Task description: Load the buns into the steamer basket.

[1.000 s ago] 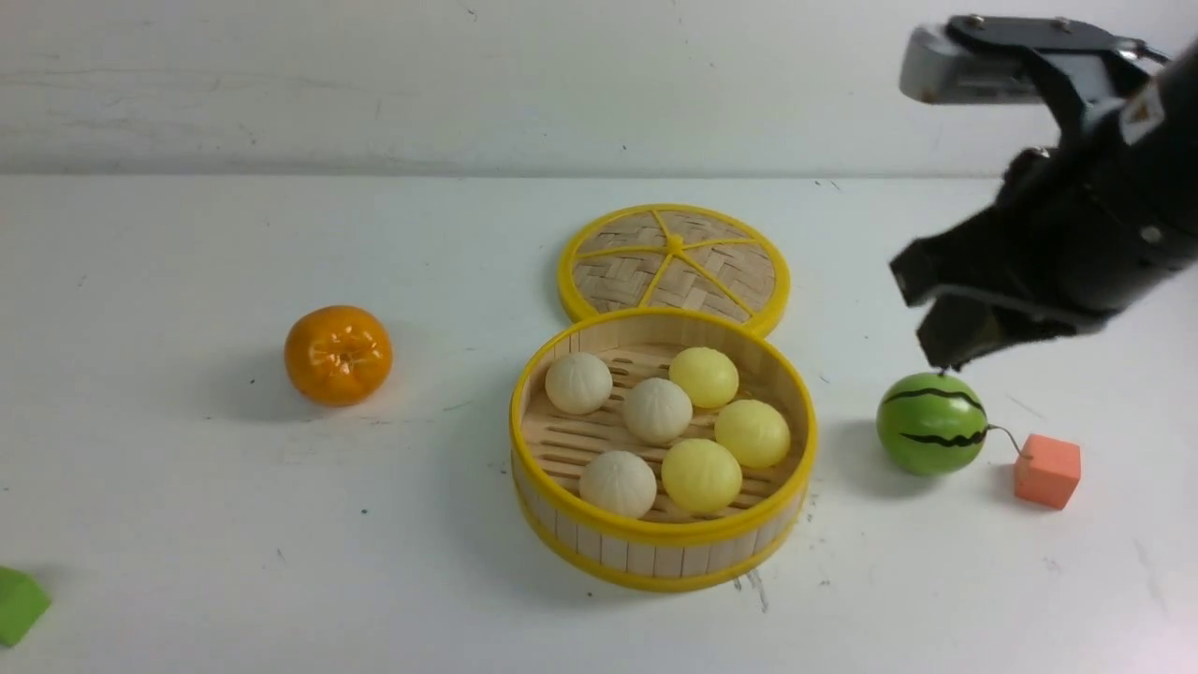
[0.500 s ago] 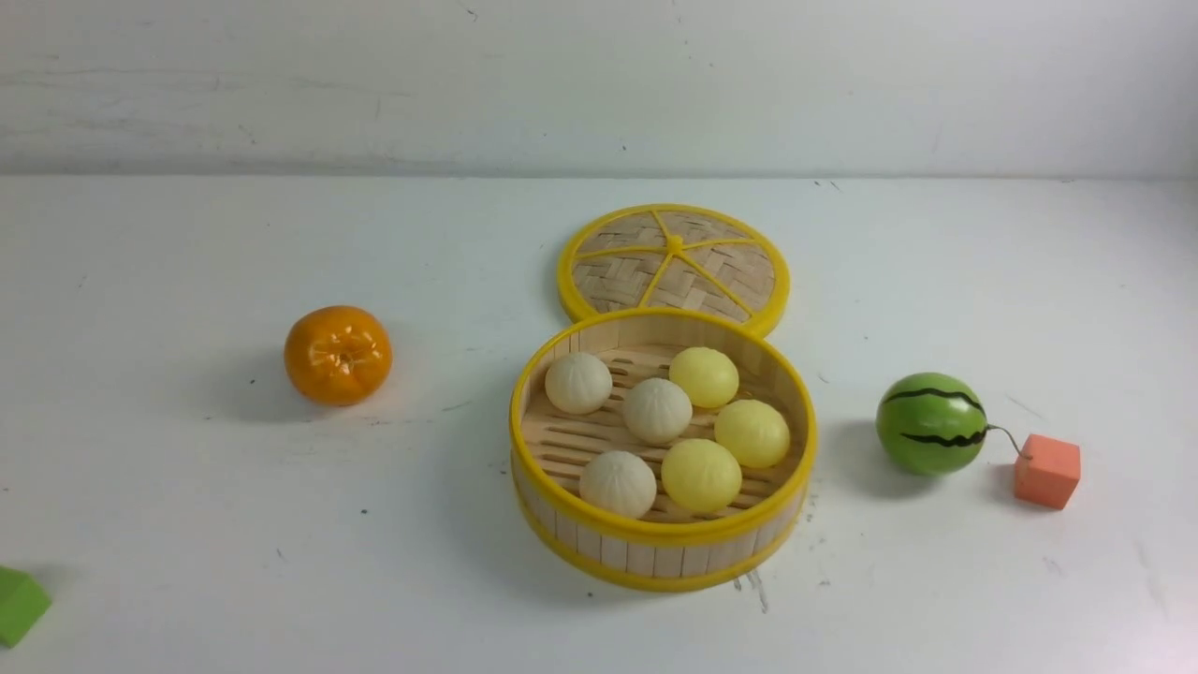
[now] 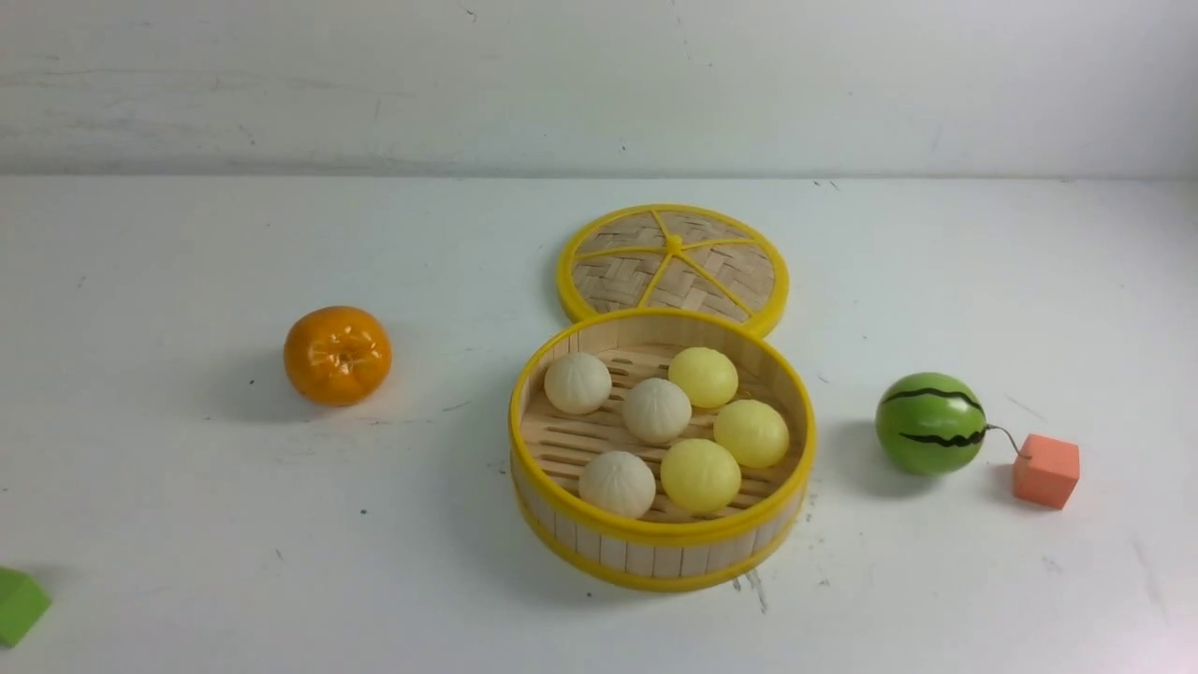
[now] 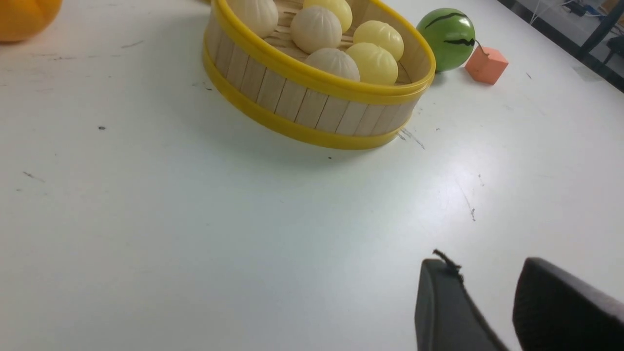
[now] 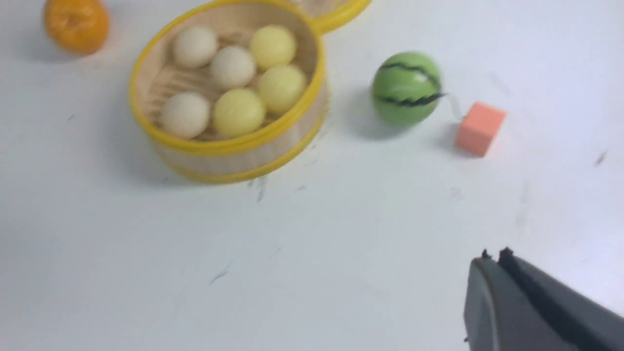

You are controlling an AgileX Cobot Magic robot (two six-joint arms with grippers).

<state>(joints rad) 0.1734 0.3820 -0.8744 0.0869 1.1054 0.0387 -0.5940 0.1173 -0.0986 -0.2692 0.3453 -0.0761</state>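
All six buns (image 3: pixel 657 410) seated in steamer basket (image 3: pixel 661 538); none left on table (image 3: pixel 187 524); left fingers (image 4: pixel 446 302) parted and empty, right fingers (image 5: pixel 492 302) pressed together, empty.

Left gripper (image 4: pixel 487 292): two matte black, rounded fingers. Right gripper (image 5: pixel 495 273): dark grey fingers, serrated black tips.
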